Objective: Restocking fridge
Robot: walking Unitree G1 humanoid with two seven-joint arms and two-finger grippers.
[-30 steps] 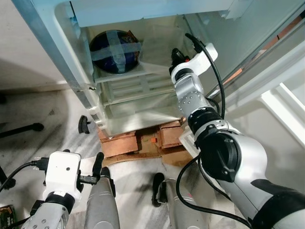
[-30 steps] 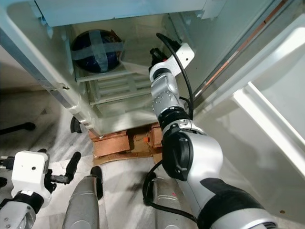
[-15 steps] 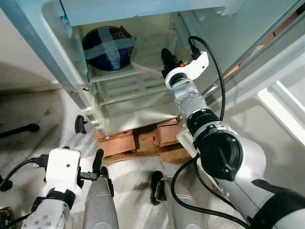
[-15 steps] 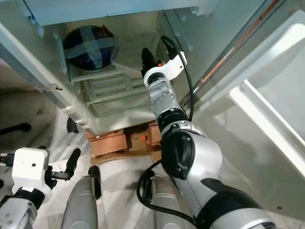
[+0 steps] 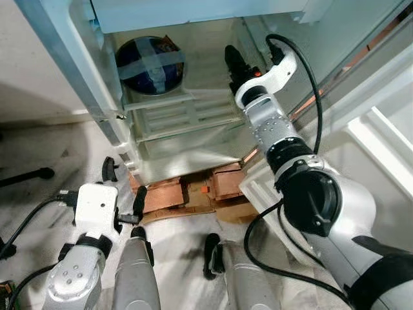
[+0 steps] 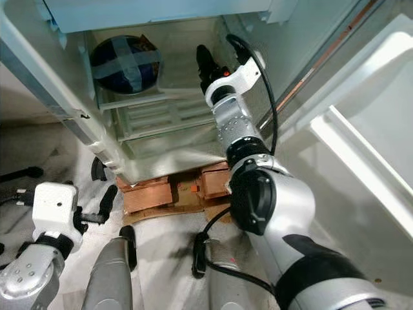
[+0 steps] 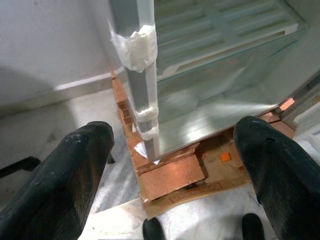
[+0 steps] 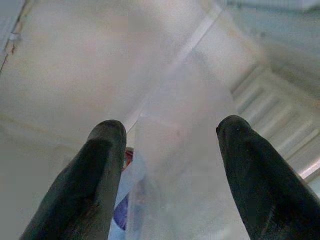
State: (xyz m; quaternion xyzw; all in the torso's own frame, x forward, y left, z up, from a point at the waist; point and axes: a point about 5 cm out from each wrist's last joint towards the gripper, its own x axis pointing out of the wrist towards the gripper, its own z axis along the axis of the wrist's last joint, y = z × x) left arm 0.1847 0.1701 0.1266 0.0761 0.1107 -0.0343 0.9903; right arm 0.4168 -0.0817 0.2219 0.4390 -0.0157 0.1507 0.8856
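Observation:
A dark blue ball (image 5: 150, 64) crossed with pale tape sits at the left of the open fridge's upper shelf (image 5: 184, 115). My right gripper (image 5: 233, 61) reaches into the fridge to the right of the ball. In the right wrist view it (image 8: 171, 127) is open, with a clear plastic container (image 8: 180, 165) lying ahead between the spread fingers; I cannot tell whether they touch it. My left gripper (image 7: 175, 135) is open and empty, low on the left near the fridge's front corner post (image 7: 136, 75).
The fridge stands on copper-coloured blocks (image 5: 169, 192) on a marble floor. Its open door (image 5: 381, 148) stretches along the right. A glass shelf (image 5: 187, 155) lies below the slatted one. My own legs (image 5: 135, 278) are at the bottom of the view.
My right gripper has risen a little in the fridge above the shelf. My left gripper has come closer to the fridge's base. The camera has shifted slightly.

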